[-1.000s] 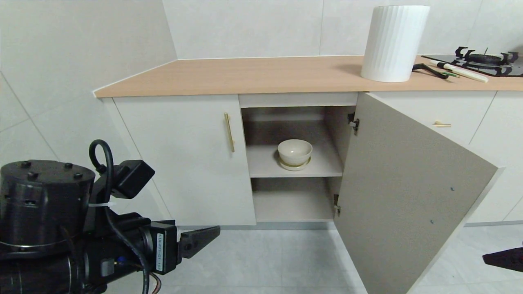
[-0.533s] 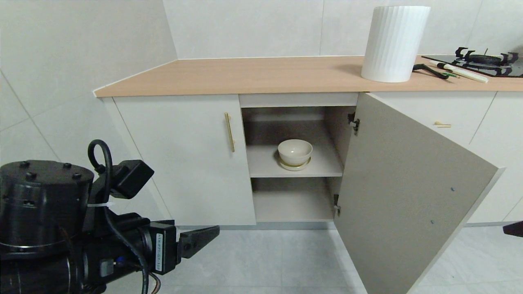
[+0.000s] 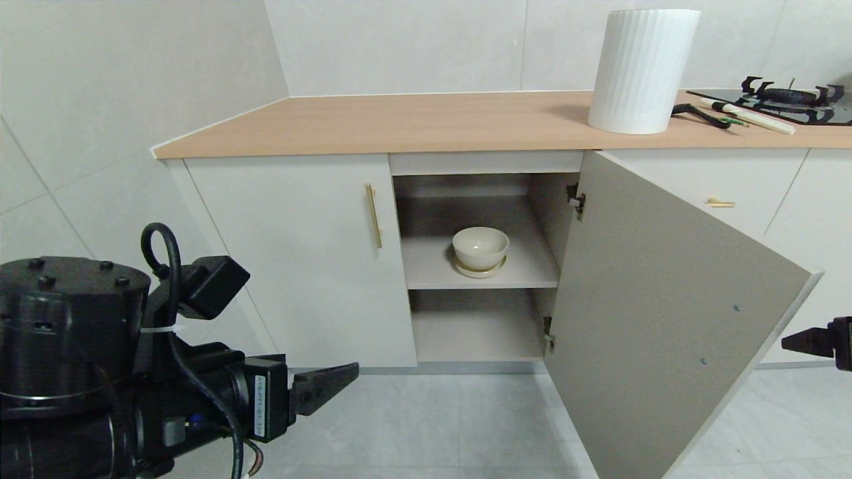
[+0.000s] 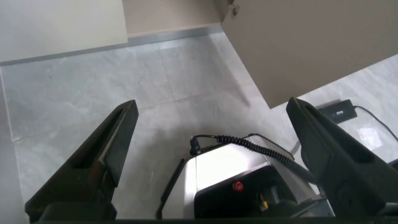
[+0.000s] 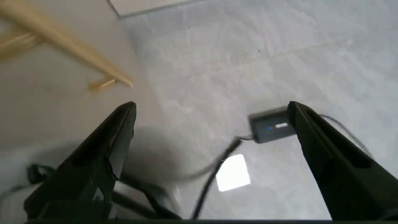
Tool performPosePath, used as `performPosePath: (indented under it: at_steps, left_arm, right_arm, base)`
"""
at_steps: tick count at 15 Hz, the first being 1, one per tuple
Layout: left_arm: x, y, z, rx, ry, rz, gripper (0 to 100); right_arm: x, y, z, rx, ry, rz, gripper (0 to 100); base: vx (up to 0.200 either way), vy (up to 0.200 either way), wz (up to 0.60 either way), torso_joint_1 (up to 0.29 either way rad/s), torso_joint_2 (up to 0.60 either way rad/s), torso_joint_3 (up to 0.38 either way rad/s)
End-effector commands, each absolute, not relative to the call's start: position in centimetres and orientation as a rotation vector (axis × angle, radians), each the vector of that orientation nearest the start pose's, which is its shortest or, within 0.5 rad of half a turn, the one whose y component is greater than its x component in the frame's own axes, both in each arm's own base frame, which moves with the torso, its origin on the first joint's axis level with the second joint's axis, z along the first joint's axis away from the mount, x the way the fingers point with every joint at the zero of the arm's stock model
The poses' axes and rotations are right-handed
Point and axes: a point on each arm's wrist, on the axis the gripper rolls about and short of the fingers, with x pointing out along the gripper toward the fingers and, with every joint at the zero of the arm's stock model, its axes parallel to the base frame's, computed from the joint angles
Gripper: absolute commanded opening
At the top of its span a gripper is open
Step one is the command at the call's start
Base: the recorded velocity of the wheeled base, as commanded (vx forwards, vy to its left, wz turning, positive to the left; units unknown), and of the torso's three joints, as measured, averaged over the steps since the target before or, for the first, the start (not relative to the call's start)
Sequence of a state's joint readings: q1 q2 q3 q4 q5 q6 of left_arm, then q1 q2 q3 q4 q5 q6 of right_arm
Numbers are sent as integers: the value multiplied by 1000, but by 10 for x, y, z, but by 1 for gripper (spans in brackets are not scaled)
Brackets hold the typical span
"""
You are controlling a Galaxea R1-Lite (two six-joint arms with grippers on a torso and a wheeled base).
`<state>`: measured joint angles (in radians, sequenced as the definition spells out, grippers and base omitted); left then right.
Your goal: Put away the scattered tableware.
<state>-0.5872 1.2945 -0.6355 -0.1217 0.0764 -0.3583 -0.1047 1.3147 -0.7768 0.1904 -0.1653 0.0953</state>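
Left gripper low over floor, fingers wide apart, empty. Right gripper also spread, empty, near outer face of open cupboard door, handle close by. Bowl sits on plate on upper shelf, well inside. Likely step: shut door. Push flat near free edge, swing slow, avoid snagging handle. Utensils on counter by stove possibly left to stow.
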Motion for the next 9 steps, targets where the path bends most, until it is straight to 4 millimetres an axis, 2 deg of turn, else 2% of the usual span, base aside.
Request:
performPosePath:
  at_steps: [1,6,9]
  left_arm:
    - [161,-103,189,-172,590,-390,100]
    - [162,-103,192,-205,564,-392,100]
    - [161,-103,192,-205,565,-391,100]
  right_arm:
    - [199,-25,185,77,766,-298,100]
    - [219,-25,179,168,693,-321,100]
    - [222,-14,178,205,692,-292,100]
  base:
    - [0,0,0,0,0,0]
    - [0,0,0,0,0,0]
    - [0,0,0,0,0,0]
